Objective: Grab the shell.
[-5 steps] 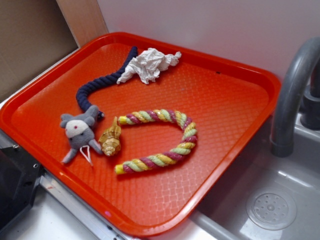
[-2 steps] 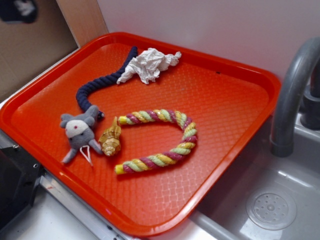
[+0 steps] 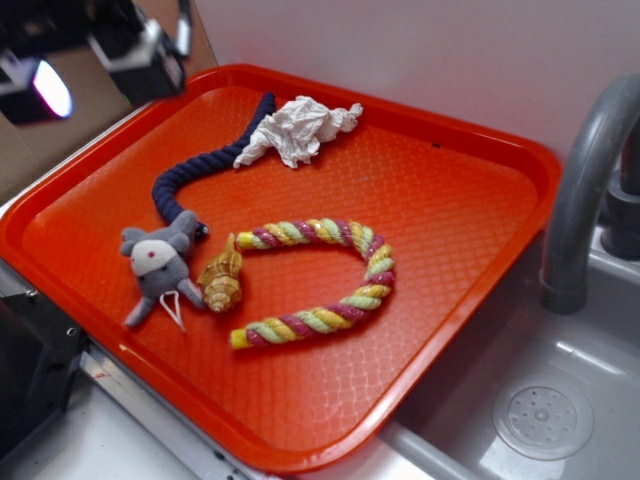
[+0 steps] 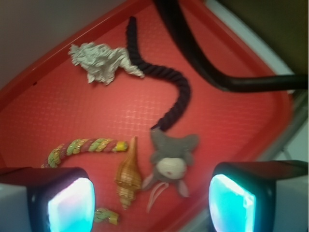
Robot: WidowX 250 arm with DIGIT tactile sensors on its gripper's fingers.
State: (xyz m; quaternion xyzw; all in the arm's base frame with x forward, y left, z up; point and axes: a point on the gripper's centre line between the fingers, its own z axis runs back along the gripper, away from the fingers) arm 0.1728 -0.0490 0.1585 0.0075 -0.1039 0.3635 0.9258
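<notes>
While hand: new in the exterior view since a second ago, above the tray's far-left corner, pads spread wide, empty.
hand (image 4: 152, 195): high over tray (image 3: 480, 290), touching nothing.
shell (image 3: 221, 279): unmoved, near the tray's front-left edge, touching the plush mouse (image 3: 158, 264), just beside the twisted rope (image 3: 330, 280) end.
meaning: approach only begun; descent and centring over shell likely next.
risk: mouse close enough to be caught too.

Bright even exterior light, dim blurred wrist view, soft shadows
</notes>
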